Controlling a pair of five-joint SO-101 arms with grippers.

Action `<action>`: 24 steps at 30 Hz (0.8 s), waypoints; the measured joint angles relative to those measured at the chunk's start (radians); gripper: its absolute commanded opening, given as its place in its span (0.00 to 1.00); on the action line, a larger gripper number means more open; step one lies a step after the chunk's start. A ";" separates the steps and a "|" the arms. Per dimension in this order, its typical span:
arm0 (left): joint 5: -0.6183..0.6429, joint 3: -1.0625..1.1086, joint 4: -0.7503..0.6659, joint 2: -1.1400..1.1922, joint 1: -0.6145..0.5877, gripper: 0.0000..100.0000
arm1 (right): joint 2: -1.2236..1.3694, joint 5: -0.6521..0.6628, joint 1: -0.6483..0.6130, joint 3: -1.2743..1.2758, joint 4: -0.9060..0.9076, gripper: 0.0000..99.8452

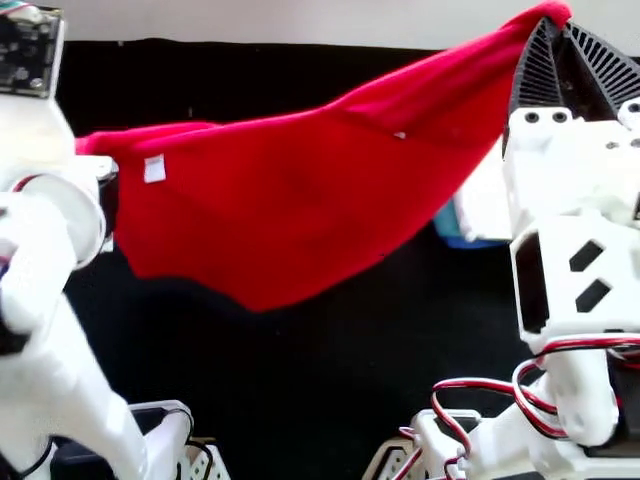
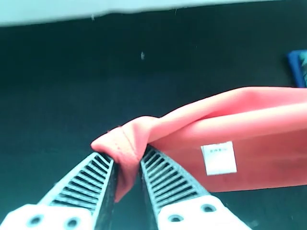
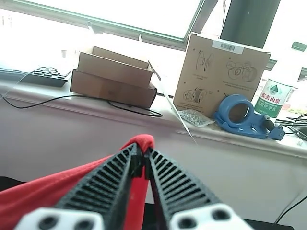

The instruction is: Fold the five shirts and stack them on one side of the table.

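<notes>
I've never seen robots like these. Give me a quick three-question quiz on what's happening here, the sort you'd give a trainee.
1. True or false: the red shirt lies folded flat.
2. The shirt's white tag sits: A) near the left gripper; B) near the right gripper; C) midway between them.
3. Fill in: ____ grippers are shut on the shirt.

Key:
1. False. It hangs spread out in the air between the left gripper and the right gripper.
2. A.
3. Two, each pinching one end of the shirt.
</notes>
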 measured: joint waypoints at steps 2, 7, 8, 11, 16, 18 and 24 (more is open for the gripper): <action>0.000 0.058 -0.040 0.000 -0.037 0.01 | 0.000 0.000 0.009 0.043 -0.044 0.01; 0.002 0.049 -0.071 0.000 -0.098 0.01 | 0.003 0.000 0.048 0.164 -0.146 0.01; 0.002 0.032 -0.069 0.000 -0.098 0.01 | 0.003 0.000 0.049 0.164 -0.150 0.01; 0.002 -0.029 -0.052 0.000 -0.104 0.01 | 0.002 0.000 0.055 0.149 -0.155 0.01; 0.002 -0.127 -0.017 0.000 -0.106 0.01 | 0.002 0.000 0.057 0.081 -0.144 0.01; 0.002 -0.153 0.000 0.000 -0.106 0.01 | 0.002 0.000 0.057 0.043 -0.120 0.01; 0.002 -0.236 0.041 -0.002 -0.106 0.01 | 0.000 0.000 0.057 -0.083 -0.081 0.01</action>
